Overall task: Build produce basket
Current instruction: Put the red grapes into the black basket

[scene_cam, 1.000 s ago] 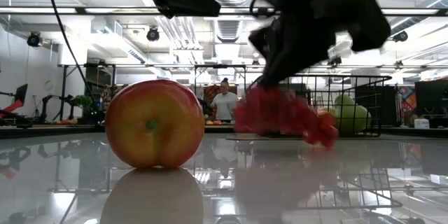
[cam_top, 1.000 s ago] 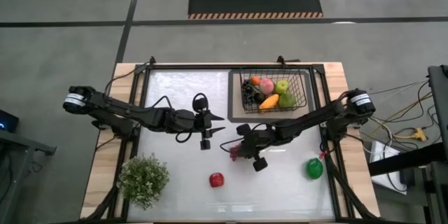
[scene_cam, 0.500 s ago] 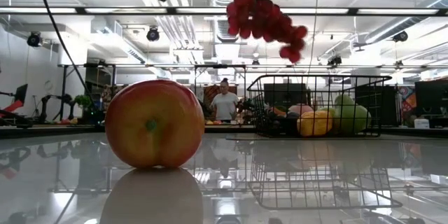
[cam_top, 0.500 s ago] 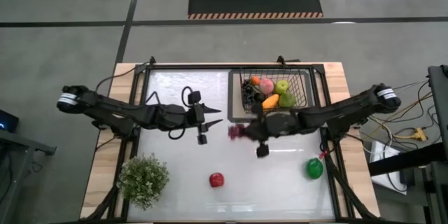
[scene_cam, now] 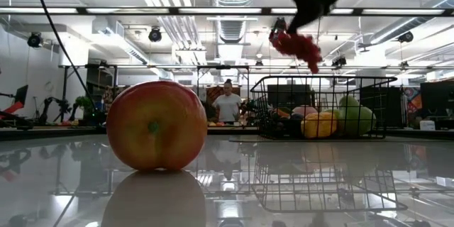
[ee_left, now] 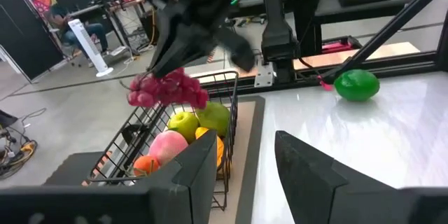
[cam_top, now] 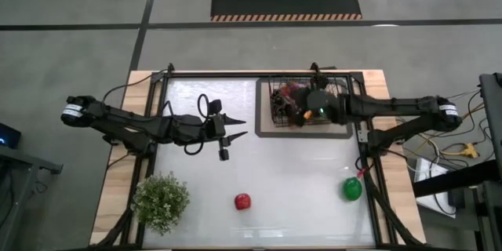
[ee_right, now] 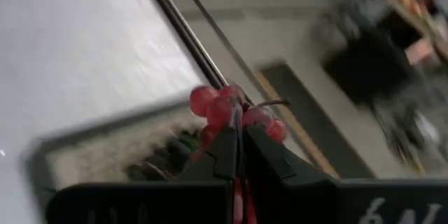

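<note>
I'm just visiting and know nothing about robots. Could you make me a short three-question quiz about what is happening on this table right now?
1. True or false: the right gripper holds the red grapes above the basket.
2. Which fruit lies on the table nearest the potted plant? A) the green pepper B) the red apple C) the pink peach
3. Fill in: the left gripper hovers over the table, its fingers ____ and holding nothing.

Key
1. True; the bunch hangs over the basket, not yet in it.
2. B.
3. open.
</note>
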Motion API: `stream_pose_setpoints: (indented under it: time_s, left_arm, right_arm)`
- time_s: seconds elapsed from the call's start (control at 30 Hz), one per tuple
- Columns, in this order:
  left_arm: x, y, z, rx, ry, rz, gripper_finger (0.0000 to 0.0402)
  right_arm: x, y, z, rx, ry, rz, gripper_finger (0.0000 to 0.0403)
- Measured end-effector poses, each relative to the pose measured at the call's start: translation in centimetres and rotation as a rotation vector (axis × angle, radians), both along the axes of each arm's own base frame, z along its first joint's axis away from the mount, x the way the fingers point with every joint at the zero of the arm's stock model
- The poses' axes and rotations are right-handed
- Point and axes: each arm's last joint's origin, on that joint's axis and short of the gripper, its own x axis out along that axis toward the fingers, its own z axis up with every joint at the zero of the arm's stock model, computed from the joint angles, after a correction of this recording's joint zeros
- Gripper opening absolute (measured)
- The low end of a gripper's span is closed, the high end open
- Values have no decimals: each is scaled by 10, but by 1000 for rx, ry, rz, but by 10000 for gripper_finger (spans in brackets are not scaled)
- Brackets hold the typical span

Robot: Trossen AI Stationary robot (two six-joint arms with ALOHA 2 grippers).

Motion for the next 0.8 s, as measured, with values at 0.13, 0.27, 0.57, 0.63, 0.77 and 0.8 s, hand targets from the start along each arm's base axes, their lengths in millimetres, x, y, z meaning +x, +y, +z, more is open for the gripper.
stream_pose_setpoints:
  time_s: [0.13,0.27,0.57,0.63,0.77,0.8]
  left_arm:
    - [1,0,-1,1,5,0,128]
    - [1,0,-1,1,4,0,128]
    - [1,0,-1,1,5,0,128]
    - [1,0,-1,1,6,0,128]
    - [1,0,-1,1,6,0,128]
    - [1,0,-1,1,6,0,128]
  right_arm:
    - [-14,-34,-11,75,72,-188,9]
    - [-30,-59,-23,135,157,-285,9]
    - [-50,-86,-49,199,233,-367,9]
    - [-51,-88,-54,210,238,-386,9]
    - [-55,-92,-62,219,250,-409,9]
    - [-56,-93,-64,221,253,-413,9]
